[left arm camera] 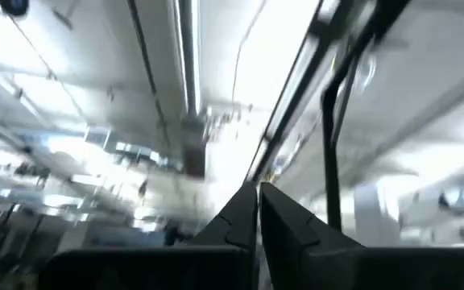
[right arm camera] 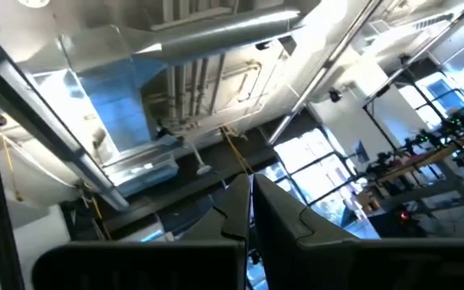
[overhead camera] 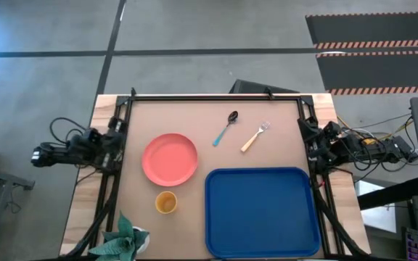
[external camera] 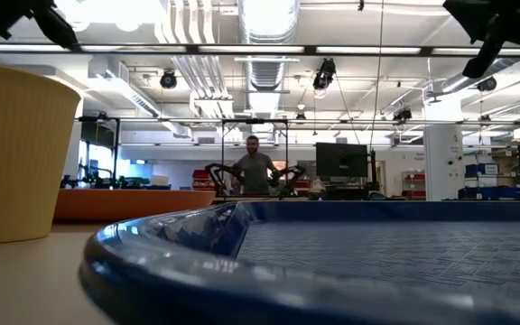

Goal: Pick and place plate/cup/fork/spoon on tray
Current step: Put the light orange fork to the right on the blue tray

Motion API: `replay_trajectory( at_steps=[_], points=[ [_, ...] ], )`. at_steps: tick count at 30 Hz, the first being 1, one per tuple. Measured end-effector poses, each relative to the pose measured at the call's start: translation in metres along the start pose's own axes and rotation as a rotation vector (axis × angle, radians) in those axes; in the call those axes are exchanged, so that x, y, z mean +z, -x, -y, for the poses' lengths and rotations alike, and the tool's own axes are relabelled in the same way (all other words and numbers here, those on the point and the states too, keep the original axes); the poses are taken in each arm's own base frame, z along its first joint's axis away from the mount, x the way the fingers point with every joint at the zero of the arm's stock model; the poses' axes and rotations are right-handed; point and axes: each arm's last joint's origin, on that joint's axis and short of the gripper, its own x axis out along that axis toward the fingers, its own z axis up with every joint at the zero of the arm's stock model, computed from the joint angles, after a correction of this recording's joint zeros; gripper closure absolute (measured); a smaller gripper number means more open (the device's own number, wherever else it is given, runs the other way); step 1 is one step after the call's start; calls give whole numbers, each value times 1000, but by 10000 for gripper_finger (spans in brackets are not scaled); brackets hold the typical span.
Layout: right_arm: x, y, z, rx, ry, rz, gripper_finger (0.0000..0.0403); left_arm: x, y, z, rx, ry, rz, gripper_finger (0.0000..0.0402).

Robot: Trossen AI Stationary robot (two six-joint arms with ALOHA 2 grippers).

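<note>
The high view looks straight down on the whole table (overhead camera: 194, 116). The low view sits at tabletop level beside the tray (external camera: 332, 262), facing the room. Both wrist views point up at the ceiling.

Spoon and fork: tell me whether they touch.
Apart. The high view shows bare table between the spoon and the fork, lying side by side beyond the tray.

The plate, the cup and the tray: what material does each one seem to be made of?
The plate: probably matte plastic, uniform coral-pink. The cup: likely plastic too, orange-yellow, with fine ribs on its wall in the low view. The tray: seemingly glossy blue plastic, its rim reflecting lights, its floor textured.
</note>
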Motion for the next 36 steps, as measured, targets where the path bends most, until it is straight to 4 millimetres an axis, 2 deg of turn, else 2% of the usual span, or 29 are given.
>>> replay_trajectory(
  at_steps=[4,7,14,16,19,22,25,31,36],
  points=[
    [0,0,0,0,-2,2,394,5,-1,0,5,-32,34,402],
    [3,-1,-1,2,-5,14,394,9,-3,-1,72,-35,55,402],
    [32,-20,-19,80,58,1,393,11,-6,-2,135,-39,51,402],
    [40,-31,-25,37,107,-108,387,8,-8,-3,169,-44,15,401],
    [51,-50,-34,-117,177,-312,369,4,-13,-5,224,-54,-35,390],
    [63,-71,-46,-227,243,-445,346,0,-17,-7,275,-61,-68,361],
    [77,-96,-61,-247,304,-506,318,-5,-21,-9,356,-75,-121,320],
    [75,-155,-93,-203,487,-616,275,-27,-31,-18,667,-163,-482,252],
    [82,-181,-108,-203,552,-690,261,-27,-51,-17,758,-178,-774,242]
  ],
)
